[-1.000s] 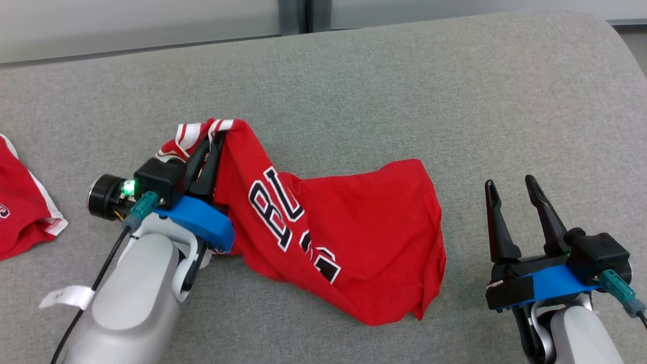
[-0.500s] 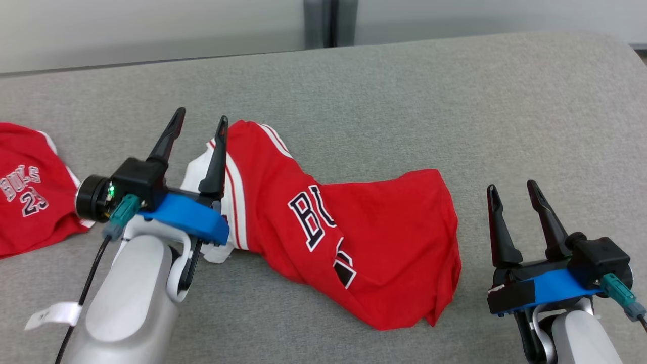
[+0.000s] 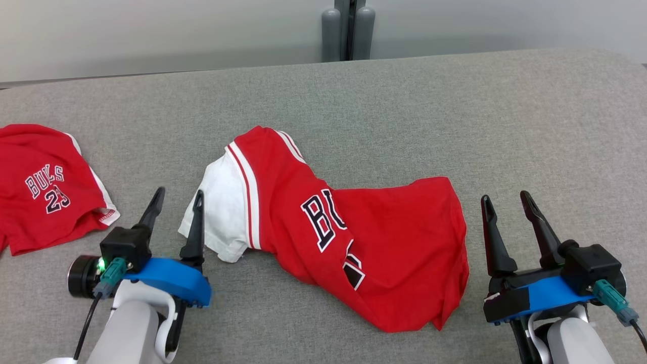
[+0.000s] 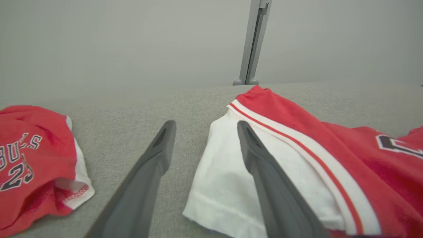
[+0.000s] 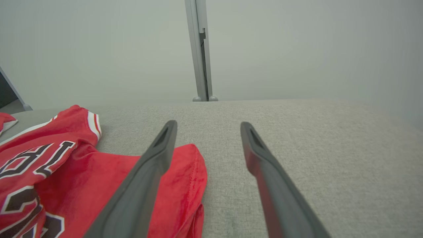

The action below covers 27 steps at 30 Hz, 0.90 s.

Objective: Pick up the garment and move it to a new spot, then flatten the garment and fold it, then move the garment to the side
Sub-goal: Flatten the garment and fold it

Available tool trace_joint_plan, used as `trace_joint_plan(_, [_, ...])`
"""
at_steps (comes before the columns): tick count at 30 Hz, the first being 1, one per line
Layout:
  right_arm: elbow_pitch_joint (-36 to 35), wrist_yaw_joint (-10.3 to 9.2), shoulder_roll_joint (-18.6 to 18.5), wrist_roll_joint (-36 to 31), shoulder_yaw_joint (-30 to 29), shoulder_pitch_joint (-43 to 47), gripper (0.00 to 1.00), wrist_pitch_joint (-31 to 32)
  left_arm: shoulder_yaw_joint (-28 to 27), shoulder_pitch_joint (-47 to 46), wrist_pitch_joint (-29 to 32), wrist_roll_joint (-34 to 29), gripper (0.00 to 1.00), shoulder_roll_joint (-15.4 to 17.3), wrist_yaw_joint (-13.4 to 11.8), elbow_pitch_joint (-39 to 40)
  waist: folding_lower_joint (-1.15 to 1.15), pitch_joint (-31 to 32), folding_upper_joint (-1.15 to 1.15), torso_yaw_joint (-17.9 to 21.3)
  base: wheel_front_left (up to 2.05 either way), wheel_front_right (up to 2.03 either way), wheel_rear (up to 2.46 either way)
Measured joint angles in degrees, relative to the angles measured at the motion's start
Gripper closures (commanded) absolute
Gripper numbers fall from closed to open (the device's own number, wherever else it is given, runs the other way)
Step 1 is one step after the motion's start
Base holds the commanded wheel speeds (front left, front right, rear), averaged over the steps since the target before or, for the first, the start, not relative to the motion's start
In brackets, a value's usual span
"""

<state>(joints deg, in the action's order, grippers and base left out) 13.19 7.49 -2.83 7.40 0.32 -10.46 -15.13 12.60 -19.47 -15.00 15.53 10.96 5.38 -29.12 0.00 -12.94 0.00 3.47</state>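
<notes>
The red garment (image 3: 364, 242) lies crumpled on the worktop (image 3: 455, 111) — flattening seems the step in hand. Left gripper (image 3: 179, 194) and right gripper (image 3: 505, 198) flank it, jaws open, empty — next, pinch opposite edges and spread.

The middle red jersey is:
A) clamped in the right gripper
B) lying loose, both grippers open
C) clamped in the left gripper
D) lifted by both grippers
B: the jersey lies crumpled on the grey surface; left gripper and right gripper stand open.
</notes>
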Motion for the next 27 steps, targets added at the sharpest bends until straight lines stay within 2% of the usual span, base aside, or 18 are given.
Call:
trace_joint_plan(7, [0.2, 0.0, 0.0, 0.12, 0.2, -0.02, 0.0, 0.0, -1.52, 0.01, 0.0, 0.13, 0.0, -0.46, 0.76, -7.25, 0.0, -0.56, 0.0, 0.63, 0.0, 0.0, 0.0])
trace_joint_plan(21, [0.54, 0.0, 0.0, -0.38, 0.34, -0.24, 0.0, 0.0, -0.57, -3.48, 0.0, -0.49, 0.0, -1.89, 1.74, -18.36, 0.0, -0.97, 0.0, 2.09, 0.0, 0.0, 0.0])
trace_joint_plan(23, [0.52, 0.0, 0.0, -0.38, 0.26, -0.29, 0.0, 0.0, -0.55, -3.92, 0.0, -0.49, 0.58, -2.0, 1.75, -18.69, 0.0, -0.94, 0.0, 2.14, 0.0, 0.0, 0.0])
trace_joint_plan(24, [0.52, 0.0, 0.0, -0.38, 0.21, -0.29, 0.0, -0.01, -0.55, -4.09, 0.0, -0.49, 1.0, -2.01, 1.76, -18.73, 0.0, -0.92, 0.0, 2.13, 0.0, 0.0, 0.0])
trace_joint_plan(27, [0.47, 0.0, 0.0, -0.38, -0.05, -0.27, 0.0, 0.0, -0.43, -4.13, 0.0, -0.47, 1.0, -2.07, 2.01, -18.51, 0.0, -0.75, 0.0, 1.88, 0.0, 0.0, 0.0])
